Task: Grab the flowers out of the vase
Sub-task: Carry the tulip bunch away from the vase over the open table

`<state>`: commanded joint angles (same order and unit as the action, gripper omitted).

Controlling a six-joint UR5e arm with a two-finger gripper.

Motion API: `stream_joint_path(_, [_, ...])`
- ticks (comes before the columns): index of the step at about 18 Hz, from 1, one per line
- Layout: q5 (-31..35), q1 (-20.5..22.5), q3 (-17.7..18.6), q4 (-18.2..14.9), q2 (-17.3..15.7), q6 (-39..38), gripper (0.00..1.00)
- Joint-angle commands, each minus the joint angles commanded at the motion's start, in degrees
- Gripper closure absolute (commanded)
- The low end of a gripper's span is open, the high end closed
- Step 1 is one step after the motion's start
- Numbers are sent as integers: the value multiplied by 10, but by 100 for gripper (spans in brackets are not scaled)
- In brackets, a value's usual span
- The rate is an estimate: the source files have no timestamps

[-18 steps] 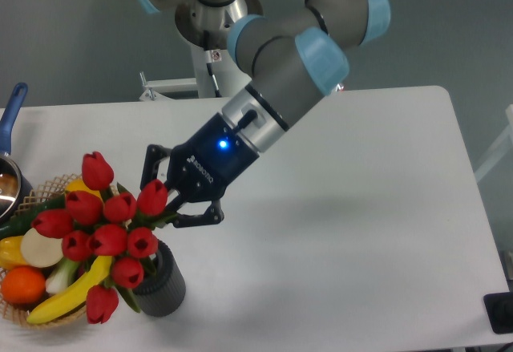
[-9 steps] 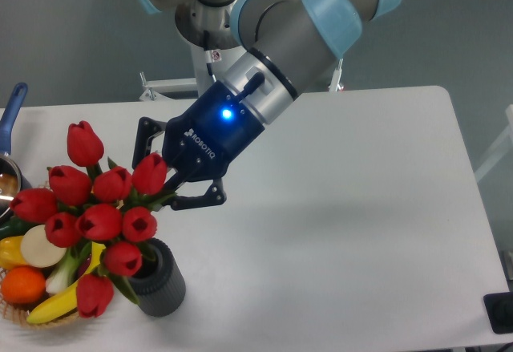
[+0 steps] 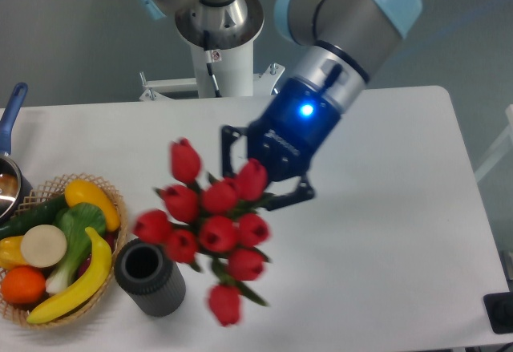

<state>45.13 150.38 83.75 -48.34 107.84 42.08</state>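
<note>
— Flowers (image 3: pixel 210 228) are out! A second ago the bunch was sitting low over the vase (image 3: pixel 150 277) and the basket (image 3: pixel 112 200); now it hangs in the air, right of the vase and well clear of its mouth.

— And your claw?

— My claw (image 3: pixel 264 184) is pinching the stems at the far right of the bunch, fingers closed on the greenery. The red buds blur a little, so I'm swinging them right as I rise.

— So the pick is done?

— I'd say nearly. The vase stands upright and empty, nothing dragged over.
</note>
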Motion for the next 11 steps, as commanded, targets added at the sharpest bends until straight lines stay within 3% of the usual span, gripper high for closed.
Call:
stream_joint_path(2, [55, 3, 18, -17, -2, 25, 98])
stream_joint_path(5, [119, 18, 42, -99, -22, 109, 100])
stream_joint_path(7, [185, 27, 55, -137, -43, 168, 100])
stream_joint_path(8, [231, 28, 62, -148, -54, 185, 95])
stream_joint_path(11, [342, 30, 76, -161, -65, 197, 95])
